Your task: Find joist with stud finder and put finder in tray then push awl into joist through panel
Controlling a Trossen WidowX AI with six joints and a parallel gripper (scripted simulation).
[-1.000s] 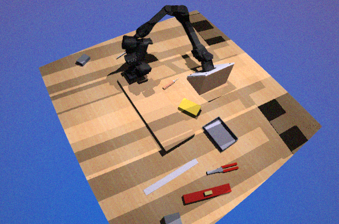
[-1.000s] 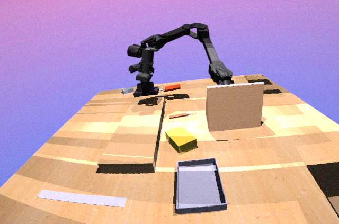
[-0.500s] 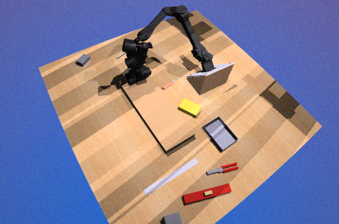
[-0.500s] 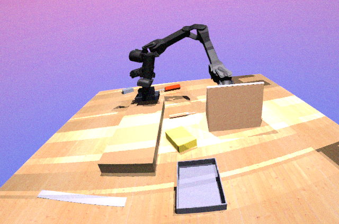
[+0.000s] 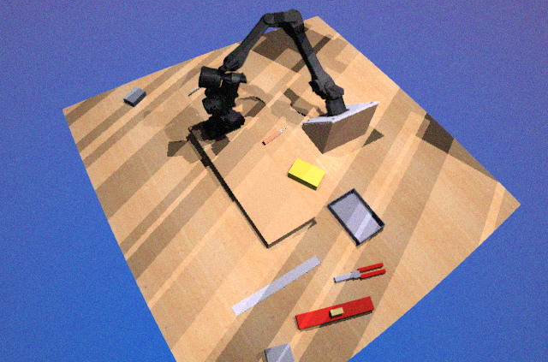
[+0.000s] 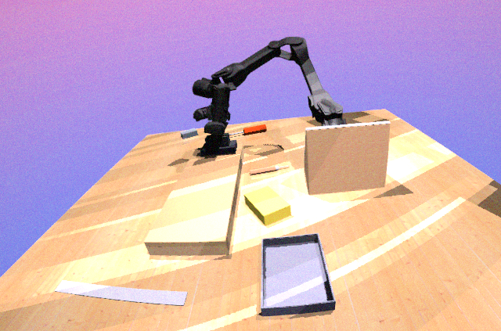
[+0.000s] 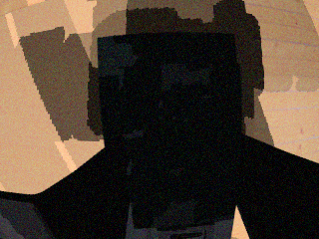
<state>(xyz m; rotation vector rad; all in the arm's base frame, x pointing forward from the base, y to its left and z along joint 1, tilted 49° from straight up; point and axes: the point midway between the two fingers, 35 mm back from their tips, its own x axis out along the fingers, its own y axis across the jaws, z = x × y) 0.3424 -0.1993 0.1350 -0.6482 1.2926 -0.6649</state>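
My gripper [image 5: 223, 124] [image 6: 218, 142] is shut on the stud finder [image 5: 220, 120] [image 6: 225, 146] [image 7: 166, 107], a dark flat box. It holds the stud finder down at the far corner of the light wooden floor panel [image 5: 265, 190] [image 6: 194, 214]. In the wrist view the dark box fills the middle and hides the fingertips. The awl [image 5: 274, 135] [image 6: 268, 169], with a pale reddish handle, lies flat by the panel's right side, near the arm's base. The grey tray [image 5: 341, 222] [image 6: 297, 309] with dark walls stands empty on the table beyond the panel's near end.
A yellow block [image 5: 306, 173] [image 6: 268, 204] lies between panel and tray. The arm's boxy base [image 5: 341, 126] [image 6: 347, 157] stands to the right. An orange-handled screwdriver [image 6: 254, 129] and a grey block [image 5: 134, 95] [image 6: 189, 132] lie behind. A ruler [image 5: 276, 285] [image 6: 121, 293], pliers [image 5: 359, 273] and a red level [image 5: 334, 312] lie in front.
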